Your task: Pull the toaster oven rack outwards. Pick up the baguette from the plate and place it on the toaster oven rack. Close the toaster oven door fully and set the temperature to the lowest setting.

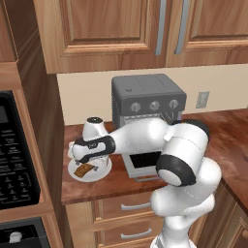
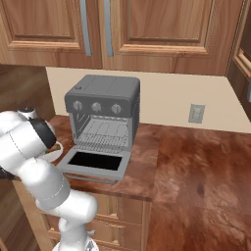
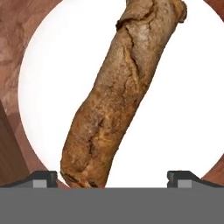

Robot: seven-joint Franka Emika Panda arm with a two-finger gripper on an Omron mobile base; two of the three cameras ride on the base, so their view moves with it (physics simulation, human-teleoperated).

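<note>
Directly beneath the gripper (image 3: 112,178), whose jaws stand wide apart and hold nothing, the baguette (image 3: 118,96) lies across the white plate (image 3: 183,100), one end near the left fingertip. Plate and baguette (image 1: 84,169) rest on the reddish-brown counter (image 1: 111,181) below the hand; beside it, the toaster oven (image 2: 105,110) has its door (image 2: 95,163) folded down, rack (image 2: 105,137) visible inside

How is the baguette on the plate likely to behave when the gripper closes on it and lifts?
The baguette looks crusty and cracked, so probably stiff, not floppy, and grippy. It seems light for its size. Its rounded, long shape may let it roll on the smooth white plate if nudged, and an off-centre grip could tilt it.
</note>
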